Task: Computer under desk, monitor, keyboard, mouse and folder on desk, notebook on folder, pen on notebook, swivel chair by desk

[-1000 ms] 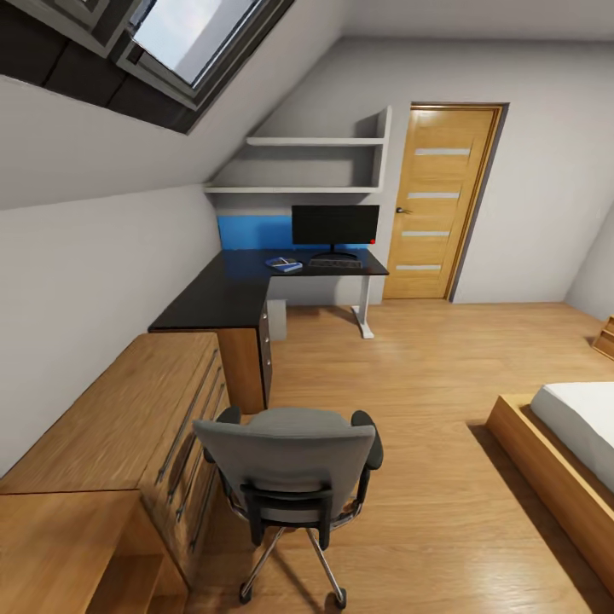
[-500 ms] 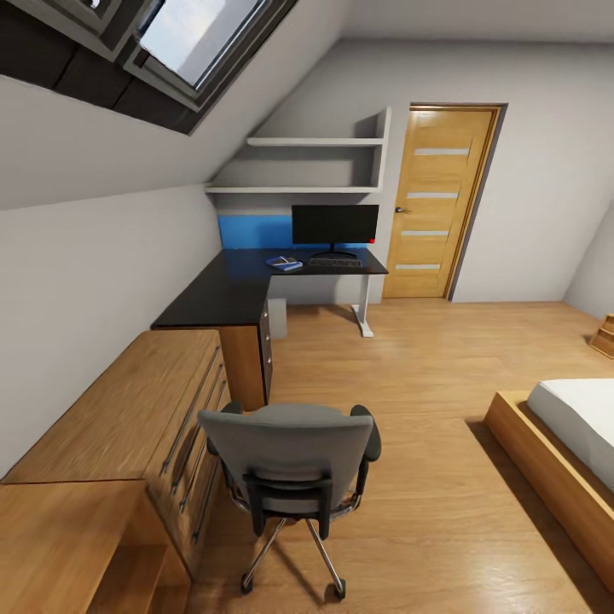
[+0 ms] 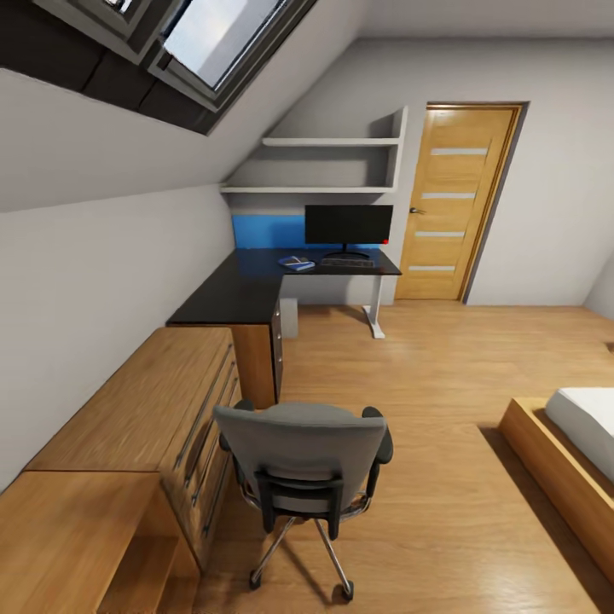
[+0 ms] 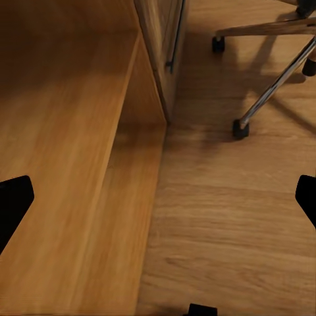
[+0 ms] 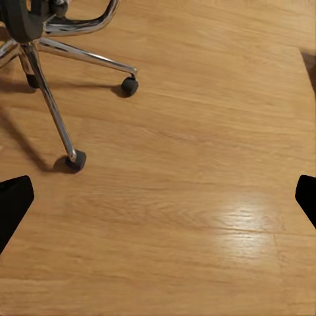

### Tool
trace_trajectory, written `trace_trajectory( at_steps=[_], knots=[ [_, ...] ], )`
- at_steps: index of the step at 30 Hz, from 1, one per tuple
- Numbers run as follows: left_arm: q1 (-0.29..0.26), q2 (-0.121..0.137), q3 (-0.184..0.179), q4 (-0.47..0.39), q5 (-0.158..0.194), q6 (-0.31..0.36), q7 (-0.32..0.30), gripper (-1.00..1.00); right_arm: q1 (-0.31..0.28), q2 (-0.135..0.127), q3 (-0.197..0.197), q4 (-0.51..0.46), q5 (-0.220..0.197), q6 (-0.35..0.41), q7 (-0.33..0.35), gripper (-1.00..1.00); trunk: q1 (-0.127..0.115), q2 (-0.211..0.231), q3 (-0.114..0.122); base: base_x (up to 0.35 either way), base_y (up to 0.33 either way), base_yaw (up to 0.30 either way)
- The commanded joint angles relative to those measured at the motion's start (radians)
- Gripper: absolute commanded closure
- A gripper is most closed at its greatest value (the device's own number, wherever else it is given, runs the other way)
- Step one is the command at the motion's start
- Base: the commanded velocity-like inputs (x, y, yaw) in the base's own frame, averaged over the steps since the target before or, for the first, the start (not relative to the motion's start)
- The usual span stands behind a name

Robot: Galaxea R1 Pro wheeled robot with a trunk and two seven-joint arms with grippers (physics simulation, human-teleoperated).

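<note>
Both tools, left tool (image 4: 158, 197) and right tool (image 5: 158, 197), are hanging wide open and empty over the floor (image 5: 197, 217), flanking the swivel chair (image 3: 298, 452) ahead, seemingly for pushing it toward the distant worktop (image 3: 247, 286).

swivel chair (image 3: 300, 460) seat hidden | computer (image 3: 288, 316) mostly hidden | bed (image 3: 563, 460) cut off

Matte black fingers (image 4: 13, 201) (plain, blunt-tipped) frame each wrist view.

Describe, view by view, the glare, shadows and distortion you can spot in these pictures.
Head view: wide-angle lens bends the walls; the desk top is glossy. Right wrist view: pale glare patch on the floor, chair legs cast shadows. Left wrist view: the cabinet shades the floor beside it.
</note>
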Motion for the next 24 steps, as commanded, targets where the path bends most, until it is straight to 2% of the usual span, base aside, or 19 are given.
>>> trace_trajectory(
  at_steps=[1,11,16,24],
  knots=[
    [-0.001,0.000,-0.009,0.001,0.008,-0.003,0.002,-1.00,-0.001,0.000,0.008,0.001,-0.001,-0.002,-0.008,-1.00,0.000,-0.001,-0.001,0.000,0.000,0.127],
    [-0.001,-0.010,-0.009,0.000,0.010,-0.013,0.004,-1.00,-0.001,-0.003,0.005,0.000,-0.003,-0.008,-0.008,-1.00,0.000,-0.001,-0.001,0.000,0.000,0.039],
    [-0.001,-0.038,-0.010,-0.001,0.010,-0.005,0.008,-1.00,-0.001,-0.005,0.005,0.000,-0.002,-0.009,-0.008,-1.00,0.000,-0.001,-0.001,0.000,0.000,0.003],
    [-0.001,-0.045,-0.009,-0.019,0.011,0.014,0.010,-1.00,-0.001,-0.006,0.005,0.000,-0.001,-0.008,-0.008,-1.00,0.031,-0.057,-0.026,0.000,0.000,0.000]
  ],
)
